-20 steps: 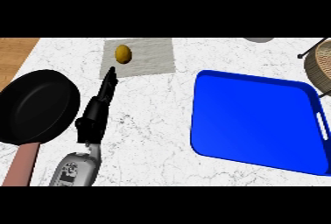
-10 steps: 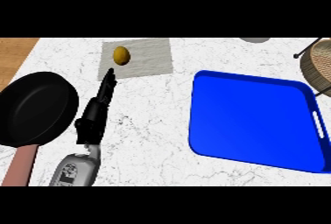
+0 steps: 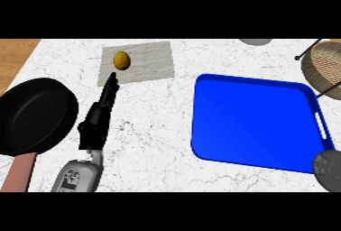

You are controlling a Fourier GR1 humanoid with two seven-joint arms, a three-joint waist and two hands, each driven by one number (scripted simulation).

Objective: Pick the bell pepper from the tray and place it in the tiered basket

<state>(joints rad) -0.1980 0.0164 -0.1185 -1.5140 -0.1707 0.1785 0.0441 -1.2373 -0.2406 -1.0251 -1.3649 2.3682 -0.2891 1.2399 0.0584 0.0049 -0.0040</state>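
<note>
The blue tray (image 3: 256, 122) lies right of centre and holds nothing that I can see; no bell pepper shows anywhere. The woven tiered basket (image 3: 325, 68) is cut off by the upper right edge. My left hand (image 3: 98, 118) stretches up the counter with straight fingers, its fingertips (image 3: 111, 81) at the near edge of a grey mat (image 3: 138, 62). On that mat lies a small yellow oval object (image 3: 121, 59), just beyond the fingertips and apart from them. A grey rounded piece (image 3: 328, 170), probably my right forearm, shows at the lower right edge; no right hand is visible.
A black frying pan (image 3: 32, 115) with a reddish handle (image 3: 18, 172) sits left of my left arm. Part of a grey round object (image 3: 255, 41) shows at the top edge. Wooden surface (image 3: 15, 53) borders the marble counter at the far left.
The whole scene has shifted slightly left and down in view. A grey rounded piece has come in at the lower right edge. My left hand holds the same pose.
</note>
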